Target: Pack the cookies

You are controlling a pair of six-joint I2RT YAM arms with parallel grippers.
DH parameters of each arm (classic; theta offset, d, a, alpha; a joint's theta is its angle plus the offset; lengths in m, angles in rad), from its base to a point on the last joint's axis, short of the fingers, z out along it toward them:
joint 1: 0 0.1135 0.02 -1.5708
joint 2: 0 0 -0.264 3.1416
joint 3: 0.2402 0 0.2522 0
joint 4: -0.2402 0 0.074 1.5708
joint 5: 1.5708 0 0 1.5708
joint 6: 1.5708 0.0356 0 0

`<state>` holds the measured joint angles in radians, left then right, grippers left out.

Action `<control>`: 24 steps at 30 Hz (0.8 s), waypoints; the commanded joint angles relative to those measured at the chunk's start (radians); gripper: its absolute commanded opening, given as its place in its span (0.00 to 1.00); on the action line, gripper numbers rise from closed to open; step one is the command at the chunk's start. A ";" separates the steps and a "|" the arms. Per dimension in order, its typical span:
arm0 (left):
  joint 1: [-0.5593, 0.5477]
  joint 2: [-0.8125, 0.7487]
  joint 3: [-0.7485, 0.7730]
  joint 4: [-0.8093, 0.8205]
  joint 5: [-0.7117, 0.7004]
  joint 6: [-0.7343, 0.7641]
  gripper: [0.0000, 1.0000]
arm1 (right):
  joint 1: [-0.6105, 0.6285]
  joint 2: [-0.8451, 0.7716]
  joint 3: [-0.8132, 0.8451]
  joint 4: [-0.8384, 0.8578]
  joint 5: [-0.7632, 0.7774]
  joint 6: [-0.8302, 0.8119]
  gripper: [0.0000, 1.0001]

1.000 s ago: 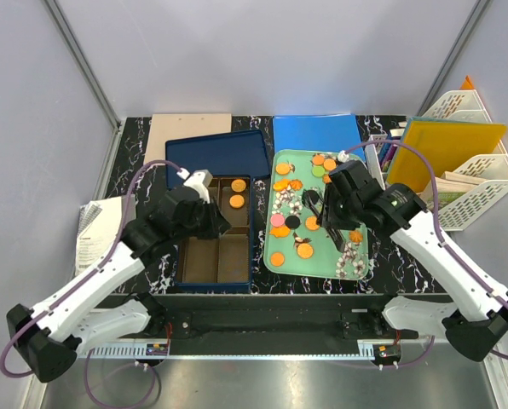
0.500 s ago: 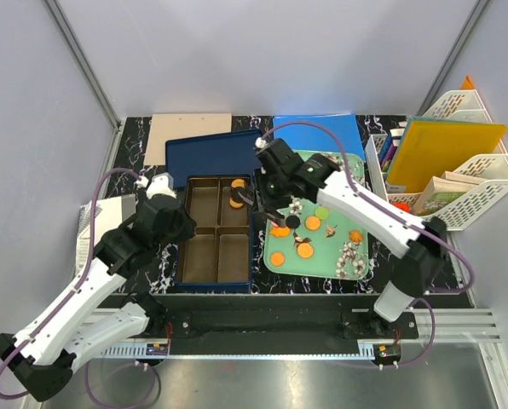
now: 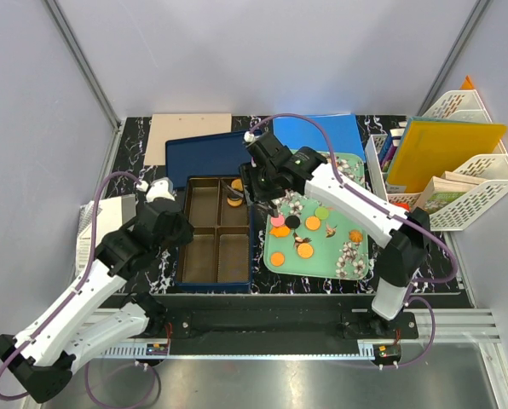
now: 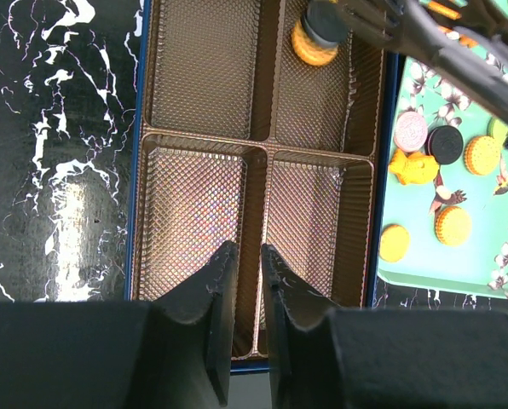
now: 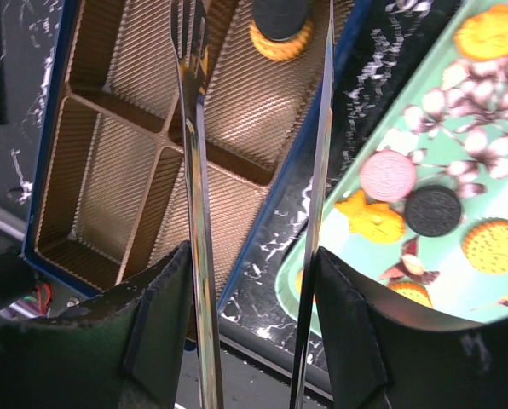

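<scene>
You had the right arm stretched leftward across the mint-green tray, with the right gripper over the far right compartment of the blue box. It held long metal tongs, open with nothing between them. Just past the tips, a dark disc sat on an orange cookie in that compartment. The other three compartments showed bare brown liner.

Your left arm was bent at the box's near left. The left gripper hung by the left edge, fingers nearly together with a thin gap, holding nothing.

Another orange cookie lay in the box, the rest on the tray, mostly orange, one pink, one black.

Black marble table, blue lid behind the box, white file racks at right, grey walls.
</scene>
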<state>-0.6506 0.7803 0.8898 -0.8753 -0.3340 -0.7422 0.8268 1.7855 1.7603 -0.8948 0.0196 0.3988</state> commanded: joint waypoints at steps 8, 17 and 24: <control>0.005 0.046 -0.018 0.082 0.033 0.009 0.22 | -0.049 -0.337 -0.218 -0.042 0.135 0.035 0.62; 0.005 0.155 -0.025 0.151 0.121 0.018 0.22 | -0.051 -0.501 -0.478 -0.098 0.158 0.112 0.59; 0.003 0.185 -0.038 0.182 0.150 0.012 0.22 | -0.052 -0.557 -0.610 -0.128 0.227 0.173 0.58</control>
<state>-0.6479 0.9535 0.8600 -0.7540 -0.2222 -0.7341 0.7776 1.2812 1.1786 -1.0149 0.1795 0.5133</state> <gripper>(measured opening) 0.220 0.582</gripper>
